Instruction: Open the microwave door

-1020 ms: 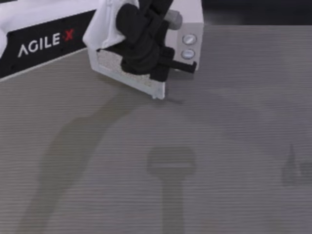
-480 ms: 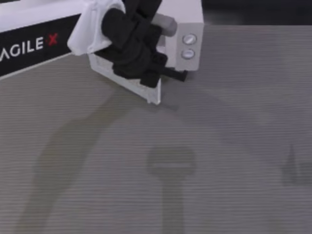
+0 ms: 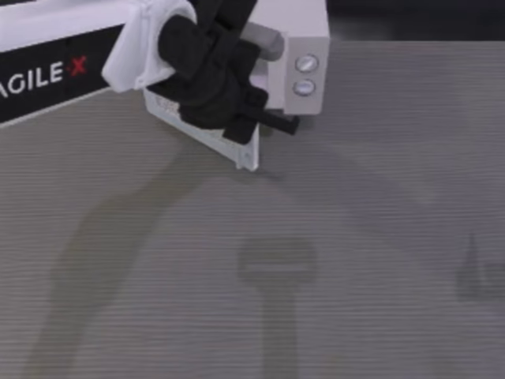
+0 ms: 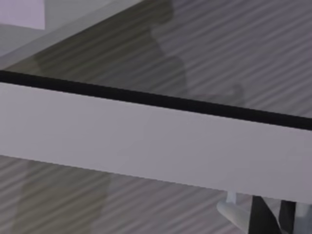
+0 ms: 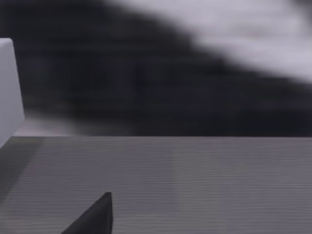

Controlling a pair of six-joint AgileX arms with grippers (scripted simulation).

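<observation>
The microwave door [image 3: 237,146] stands swung partway out from the microwave [image 3: 296,35], its free edge angled toward the middle of the table [image 3: 355,237] while its hinged side stays back under the arm. Only a narrow strip of the door's white frame and speckled window shows below the left hand [image 3: 264,122], which sits right over the door's outer end, just in front of the open cavity. The hand's dark fingers [image 3: 280,121] point toward the knob panel, where two round grey knobs [image 3: 304,75] lie just beyond the fingertips. Whether the fingers are closed on the door's handle cannot be told, as the hand's own body covers the contact. In the left wrist view a long white edge with a dark line along it, most likely the door [image 4: 146,136], fills the middle, with striped table behind. The right hand [image 5: 95,217] appears only as a dark tip in its own wrist view, well apart from the microwave's white corner.
</observation>
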